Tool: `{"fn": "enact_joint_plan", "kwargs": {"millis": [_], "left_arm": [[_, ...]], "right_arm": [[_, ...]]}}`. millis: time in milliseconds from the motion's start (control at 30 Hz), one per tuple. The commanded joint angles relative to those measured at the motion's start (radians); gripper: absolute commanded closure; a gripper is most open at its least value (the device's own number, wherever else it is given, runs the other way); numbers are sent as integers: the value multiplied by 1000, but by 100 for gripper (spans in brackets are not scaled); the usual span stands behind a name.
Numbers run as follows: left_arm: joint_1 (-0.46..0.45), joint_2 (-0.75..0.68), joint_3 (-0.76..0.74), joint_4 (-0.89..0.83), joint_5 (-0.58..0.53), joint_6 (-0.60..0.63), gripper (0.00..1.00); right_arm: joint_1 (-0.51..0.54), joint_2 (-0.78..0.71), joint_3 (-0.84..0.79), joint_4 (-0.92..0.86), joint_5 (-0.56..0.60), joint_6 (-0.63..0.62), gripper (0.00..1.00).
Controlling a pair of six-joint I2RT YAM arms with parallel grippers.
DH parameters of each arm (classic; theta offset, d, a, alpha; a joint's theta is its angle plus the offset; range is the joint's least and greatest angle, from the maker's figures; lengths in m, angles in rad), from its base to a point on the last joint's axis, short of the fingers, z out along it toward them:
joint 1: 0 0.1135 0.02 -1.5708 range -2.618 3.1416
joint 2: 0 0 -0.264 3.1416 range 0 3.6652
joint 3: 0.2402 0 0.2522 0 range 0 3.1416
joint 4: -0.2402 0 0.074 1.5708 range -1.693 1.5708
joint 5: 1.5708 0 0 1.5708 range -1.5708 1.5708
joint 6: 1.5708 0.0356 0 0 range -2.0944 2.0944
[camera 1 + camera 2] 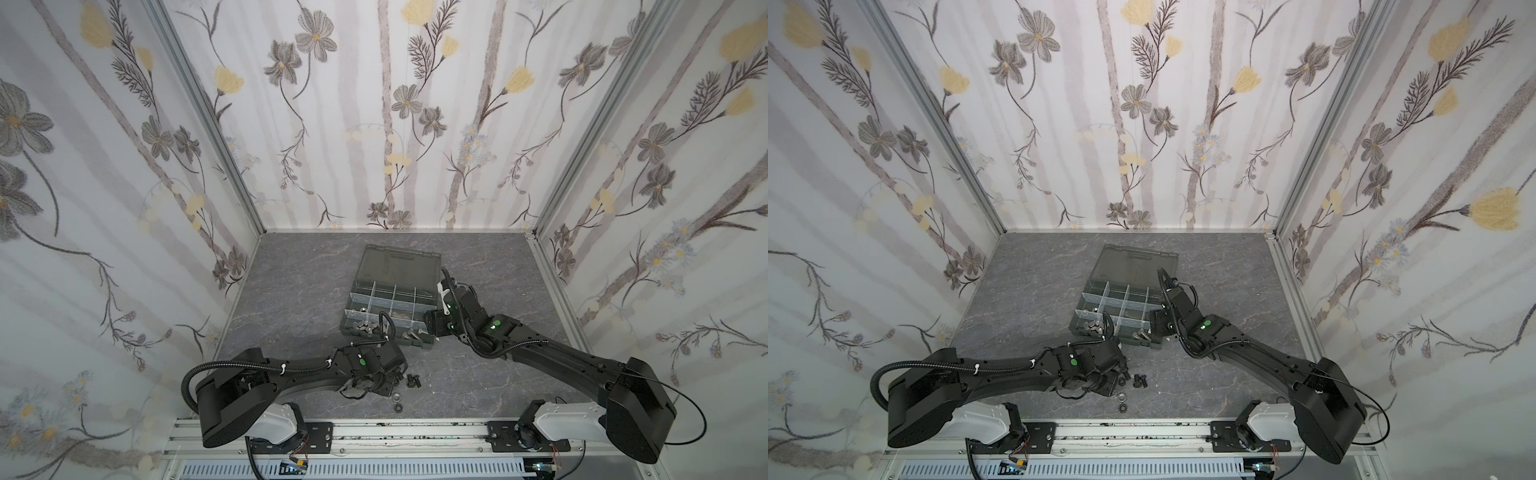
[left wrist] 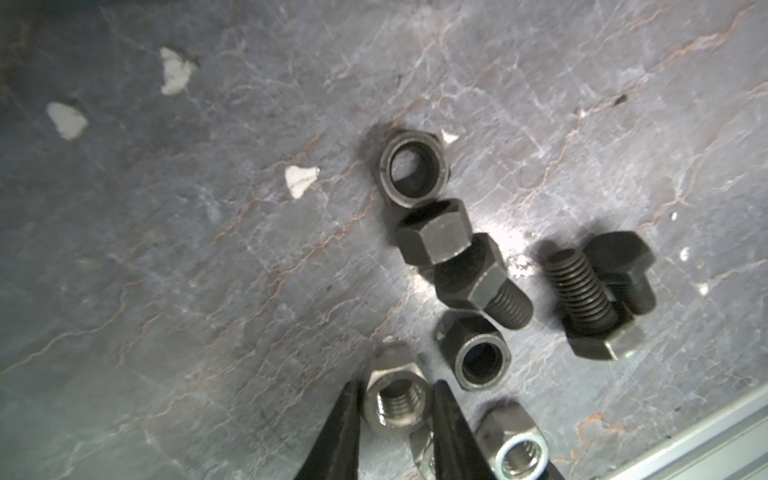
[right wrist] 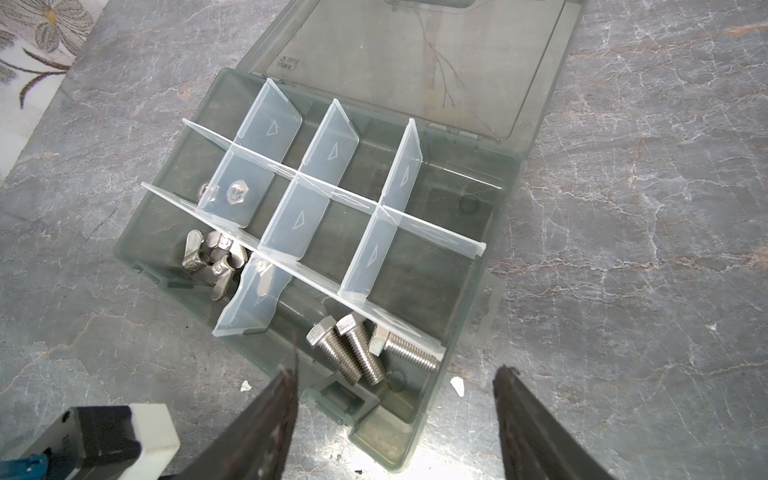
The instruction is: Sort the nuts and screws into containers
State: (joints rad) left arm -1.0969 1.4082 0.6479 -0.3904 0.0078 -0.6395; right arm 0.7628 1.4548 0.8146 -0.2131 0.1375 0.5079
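Grey stone-patterned tabletop (image 1: 291, 299) made the floor of the workspace. Flowered wallpaper (image 1: 374, 124) stood on the left, far and right sides, and an aluminium rail (image 1: 415, 432) ran along the near edge. Small white flecks (image 2: 174, 70) lay on the surface.

The organiser box (image 3: 513, 166) sat around the middle of the table, with its smoky lid (image 1: 395, 266) folded open to the far side. Light dividers (image 3: 328, 137) formed the cells. Wing nuts (image 3: 212, 266) were in the near left cell and three silver screws (image 3: 361, 353) in the near right cell. One hex nut (image 3: 237, 193) showed only dimly through a divider, in the cell just behind the wing nuts.

The loose parts lay near the rail, around the middle: black screws (image 2: 582, 291) and black nuts (image 2: 415, 170), close together. My left gripper (image 2: 397, 386) had one finger on each side of a silver nut (image 2: 397, 411) on the table, very close to it. I could not tell whether the fingers already pressed on it. A second silver nut (image 2: 515, 444) was partly hidden behind one finger. In both top views the wrist covered this gripper, and the loose parts were too small there to tell apart.

My right gripper (image 3: 397, 368) was over the near right corner of the box, its fingers wide apart with nothing held between them.
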Motion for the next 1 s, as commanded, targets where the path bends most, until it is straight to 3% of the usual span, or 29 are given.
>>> {"fn": "enact_joint_plan", "kwargs": {"millis": [0,267,600,967], "left_arm": [[0,-6,8,-5,-23,-2,74],[65,-97,18,-8,-50,18,75],[274,-221,99,-11,-50,114,75],[527,-54,289,-3,-47,288,75]], "right_arm": [[0,-5,0,36,6,12,26],[-1,-17,2,27,10,10,26],[-1,-39,-3,16,19,11,26],[-1,-69,-24,12,28,20,26]]}}
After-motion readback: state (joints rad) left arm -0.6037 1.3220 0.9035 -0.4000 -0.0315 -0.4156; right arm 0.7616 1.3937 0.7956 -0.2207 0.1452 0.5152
